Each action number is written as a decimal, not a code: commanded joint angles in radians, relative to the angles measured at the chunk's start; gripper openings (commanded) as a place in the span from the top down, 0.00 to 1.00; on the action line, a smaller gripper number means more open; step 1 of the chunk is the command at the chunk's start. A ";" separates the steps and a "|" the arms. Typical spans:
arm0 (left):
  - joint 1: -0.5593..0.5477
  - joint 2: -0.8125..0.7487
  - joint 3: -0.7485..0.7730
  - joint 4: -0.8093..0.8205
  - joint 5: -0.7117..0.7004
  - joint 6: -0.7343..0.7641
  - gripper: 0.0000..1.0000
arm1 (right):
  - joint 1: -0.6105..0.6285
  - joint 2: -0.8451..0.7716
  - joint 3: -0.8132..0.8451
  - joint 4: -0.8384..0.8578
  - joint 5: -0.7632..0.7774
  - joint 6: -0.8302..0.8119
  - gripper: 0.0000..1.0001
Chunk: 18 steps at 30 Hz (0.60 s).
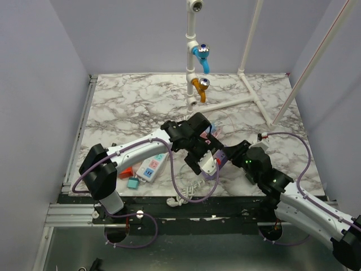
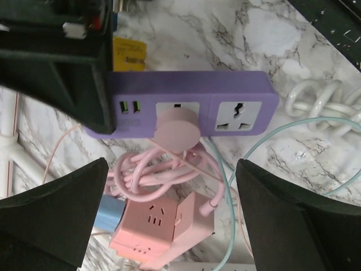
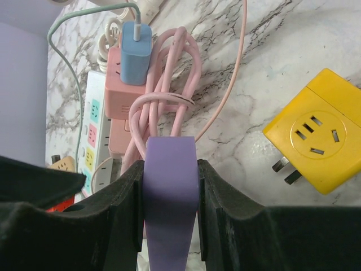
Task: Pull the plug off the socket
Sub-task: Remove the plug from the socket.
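The purple socket strip (image 2: 192, 90) is held up above the marble, and a round pink plug (image 2: 178, 128) sits in its left outlet. From the plug a pink cable bundle (image 2: 152, 172) trails toward me. My left gripper (image 2: 172, 212) hangs open above the plug and cable, one finger (image 2: 56, 209) on each side, touching nothing. My right gripper (image 3: 169, 209) is shut on one end of the purple strip (image 3: 169, 169), pads flat on both its sides. In the top view both grippers meet near the table's front middle: left gripper (image 1: 203, 159), right gripper (image 1: 232, 153).
A pink cube socket (image 2: 161, 226) with a blue charger (image 3: 135, 53) lies below the cable bundle. A yellow cube adapter (image 3: 318, 138) rests right of the strip. A white power strip (image 1: 152, 166), a coiled white cable (image 1: 189, 193) and a white pipe frame (image 1: 194, 68) with taps are nearby.
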 commanded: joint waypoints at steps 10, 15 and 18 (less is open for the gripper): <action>-0.040 0.060 -0.019 0.107 0.051 0.007 0.01 | 0.003 -0.013 0.068 0.101 -0.048 0.002 0.99; -0.048 0.061 -0.076 0.180 0.013 0.039 0.08 | 0.002 -0.034 0.079 0.098 -0.048 0.005 0.99; -0.055 0.068 -0.094 0.194 -0.016 0.063 0.17 | 0.003 -0.041 0.083 0.085 -0.045 0.013 0.99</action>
